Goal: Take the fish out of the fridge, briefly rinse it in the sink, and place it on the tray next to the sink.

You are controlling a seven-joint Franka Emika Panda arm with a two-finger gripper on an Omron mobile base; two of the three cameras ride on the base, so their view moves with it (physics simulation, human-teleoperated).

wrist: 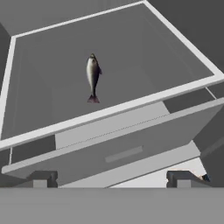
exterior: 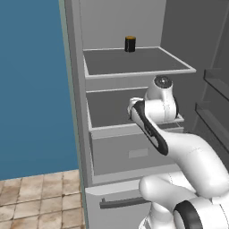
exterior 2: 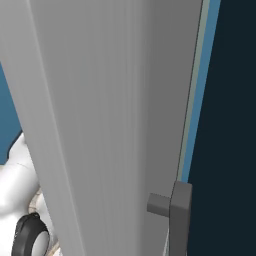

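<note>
The fridge (exterior: 134, 60) stands open in front of me. A small silver-grey fish (wrist: 92, 76) lies on its middle shelf (wrist: 144, 52), head toward the back and tail toward the front lip. My gripper (wrist: 111, 179) is open, its two dark fingertips (wrist: 41, 179) spread wide, and hovers in front of and above the shelf's white front edge, well short of the fish. Nothing is between the fingers. In the left base view my arm's hand (exterior: 159, 105) reaches in at the middle shelf and covers the fish.
A black can with a yellow top (exterior: 129, 44) stands on the upper shelf. Below the fish's shelf is a drawer (wrist: 122, 153), lower down a handle bar (exterior: 120, 203). The open fridge door (exterior 2: 100, 125) with its handle (exterior 2: 175, 215) stands close on my right.
</note>
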